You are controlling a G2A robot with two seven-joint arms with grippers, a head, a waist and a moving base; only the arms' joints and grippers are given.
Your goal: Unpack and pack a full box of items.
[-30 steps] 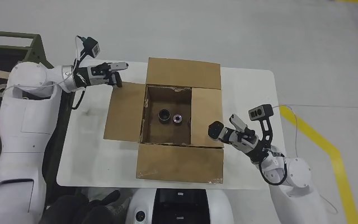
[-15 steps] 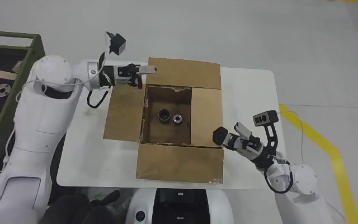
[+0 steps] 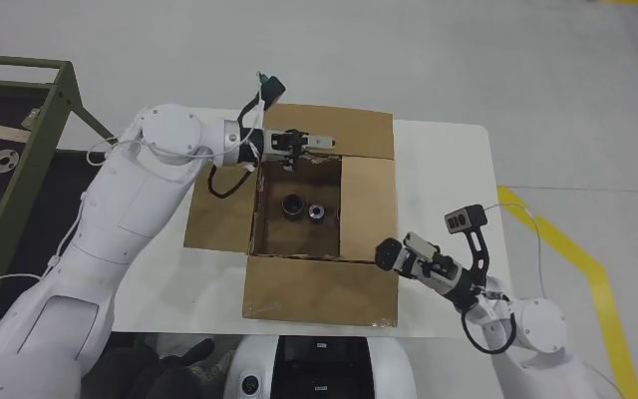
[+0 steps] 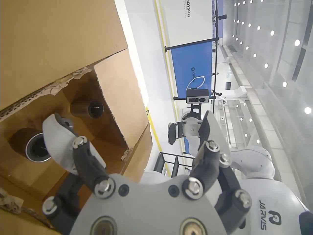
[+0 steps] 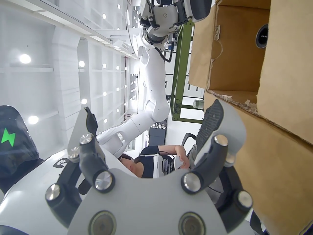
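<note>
An open cardboard box point(image 3: 365, 204) stands mid-table with three flaps folded out and the right flap folded in over the opening. On its floor lie a dark cylinder point(image 3: 292, 205) and a smaller metal-ended one point(image 3: 316, 211). Both also appear in the left wrist view, the dark cylinder point(image 4: 34, 146) and the smaller one point(image 4: 87, 109). My left gripper point(image 3: 311, 141) hangs open and empty over the box's far edge, its jaws wide apart point(image 4: 129, 121). My right gripper point(image 3: 389, 253) is open and empty beside the right flap's near corner point(image 5: 152, 111). From there the dark cylinder point(image 5: 262, 36) shows through the box's open top.
The white table point(image 3: 444, 170) has bare surface on both sides of the box. A green metal rack point(image 3: 45, 95) stands off the table's far left. A yellow floor line point(image 3: 558, 239) runs on the right.
My left arm has swung from the table's left side rightward to over the box's far edge. My right gripper has drifted slightly toward the table's near edge.
</note>
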